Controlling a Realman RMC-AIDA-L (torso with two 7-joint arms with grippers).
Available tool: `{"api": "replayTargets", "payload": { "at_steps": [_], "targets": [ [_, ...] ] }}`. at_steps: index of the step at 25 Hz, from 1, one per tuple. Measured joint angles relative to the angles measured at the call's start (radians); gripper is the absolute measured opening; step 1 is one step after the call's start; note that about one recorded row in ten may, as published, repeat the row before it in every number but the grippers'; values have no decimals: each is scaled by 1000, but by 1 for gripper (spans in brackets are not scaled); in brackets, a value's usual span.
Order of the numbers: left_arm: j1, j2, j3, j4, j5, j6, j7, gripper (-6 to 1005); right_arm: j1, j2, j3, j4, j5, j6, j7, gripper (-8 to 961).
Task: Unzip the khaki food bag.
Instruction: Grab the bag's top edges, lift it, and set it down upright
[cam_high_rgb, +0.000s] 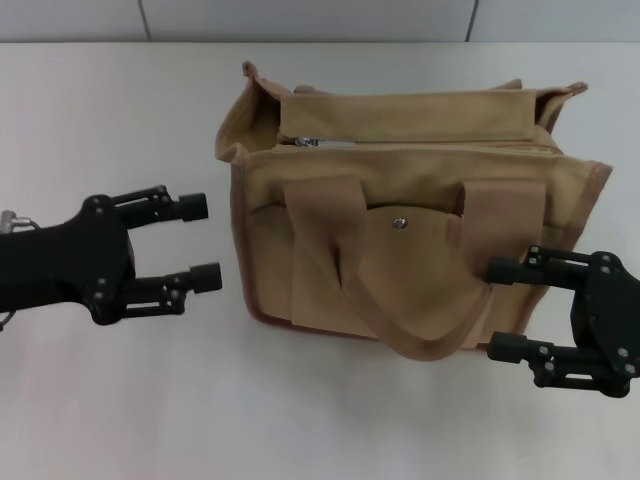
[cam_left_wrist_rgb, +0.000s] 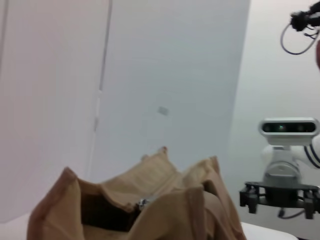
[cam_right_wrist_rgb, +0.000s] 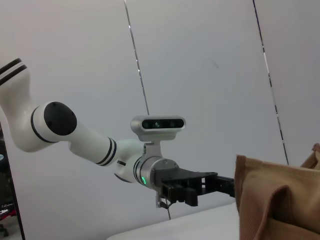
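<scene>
The khaki food bag (cam_high_rgb: 400, 240) stands on the white table, a boxy tan tote with two strap handles and a front flap with a metal snap (cam_high_rgb: 399, 224). Its silver zipper pull (cam_high_rgb: 307, 142) lies at the left end of the top. My left gripper (cam_high_rgb: 205, 242) is open and empty just left of the bag. My right gripper (cam_high_rgb: 500, 310) is open and empty at the bag's front right corner. The bag's end shows in the left wrist view (cam_left_wrist_rgb: 150, 205) with the pull (cam_left_wrist_rgb: 142, 203), and its corner in the right wrist view (cam_right_wrist_rgb: 280, 200).
The white table (cam_high_rgb: 120, 110) runs to a pale wall at the back. The right wrist view shows my left arm and gripper (cam_right_wrist_rgb: 200, 186) beyond the bag. The left wrist view shows my right gripper (cam_left_wrist_rgb: 280, 196) far off.
</scene>
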Motion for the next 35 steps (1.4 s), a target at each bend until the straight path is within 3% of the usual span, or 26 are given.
{"api": "replayTargets", "payload": {
  "at_steps": [1, 3, 7, 8, 13, 20, 31, 35],
  "targets": [
    [5, 4, -24, -3, -3, -4, 1, 800, 0, 0, 0, 0, 0, 0, 0, 714],
    [3, -26, -38, -4, -3, -33, 23, 800, 3, 0, -2, 0, 0, 1, 0, 714],
    [-3, -46, -36, -4, -3, -58, 34, 800, 4, 0, -3, 0, 1, 1, 0, 714],
    [-5, -67, -35, -6, -3, -97, 53, 800, 4, 0, -3, 0, 1, 1, 0, 713],
    [-19, -85, -29, -31, -3, -193, 67, 772, 4, 0, -2, 0, 2, 1, 0, 713],
    [-31, -85, -35, -85, -3, -251, 114, 549, 4, 1, 1, 0, 2, 2, 0, 715],
    [-27, -83, -37, -120, -29, -257, 167, 305, 6, 2, 6, 0, 2, 3, 0, 713],
    [-24, -81, -37, -112, -39, -259, 168, 127, 12, 2, 7, 0, 2, 3, 2, 714]
  ]
}}
